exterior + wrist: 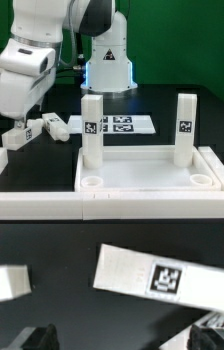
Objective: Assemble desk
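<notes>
The desk's white rimmed panel point(140, 165) lies at the front of the table. Two white legs stand upright in its rear corners, one point(91, 130) on the exterior view's left and one point(185, 128) on its right. Both front round sockets point(88, 182) show nothing in them. Two loose tagged legs point(52, 125) point(18, 133) lie on the black table left of the panel. My gripper point(30, 112) hangs just above them. In the wrist view a tagged leg point(150, 277) lies flat below my open gripper point(125, 339), with nothing between the dark fingers point(42, 339).
The marker board point(118, 125) lies flat behind the panel. The robot's base point(108, 60) stands at the back with cables beside it. A second white piece point(12, 280) shows at the wrist view's edge.
</notes>
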Action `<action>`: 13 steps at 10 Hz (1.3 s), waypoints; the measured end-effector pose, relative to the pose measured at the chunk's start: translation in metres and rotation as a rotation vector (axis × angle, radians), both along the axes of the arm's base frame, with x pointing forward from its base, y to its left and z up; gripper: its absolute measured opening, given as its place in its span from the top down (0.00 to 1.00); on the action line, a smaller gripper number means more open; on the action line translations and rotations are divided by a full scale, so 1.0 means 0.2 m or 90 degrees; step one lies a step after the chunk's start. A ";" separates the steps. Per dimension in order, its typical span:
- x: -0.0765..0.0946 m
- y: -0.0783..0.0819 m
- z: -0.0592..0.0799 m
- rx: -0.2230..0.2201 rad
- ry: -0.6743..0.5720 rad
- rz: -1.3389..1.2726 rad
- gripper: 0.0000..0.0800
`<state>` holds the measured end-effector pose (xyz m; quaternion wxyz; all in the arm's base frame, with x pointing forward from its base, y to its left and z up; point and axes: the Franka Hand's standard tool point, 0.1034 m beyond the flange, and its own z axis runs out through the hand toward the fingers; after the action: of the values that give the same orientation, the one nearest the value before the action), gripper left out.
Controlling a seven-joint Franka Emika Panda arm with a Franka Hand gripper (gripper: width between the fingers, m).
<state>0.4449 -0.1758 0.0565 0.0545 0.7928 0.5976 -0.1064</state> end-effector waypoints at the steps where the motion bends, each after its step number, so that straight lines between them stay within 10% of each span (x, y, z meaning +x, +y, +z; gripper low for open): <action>1: -0.01 0.00 -0.02 -0.002 -0.002 -0.024 0.19; 13: 0.08 -0.04 -0.06 -0.049 -0.065 -0.739 0.19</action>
<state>0.4619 -0.1829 0.0443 0.0449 0.9921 0.0572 -0.1023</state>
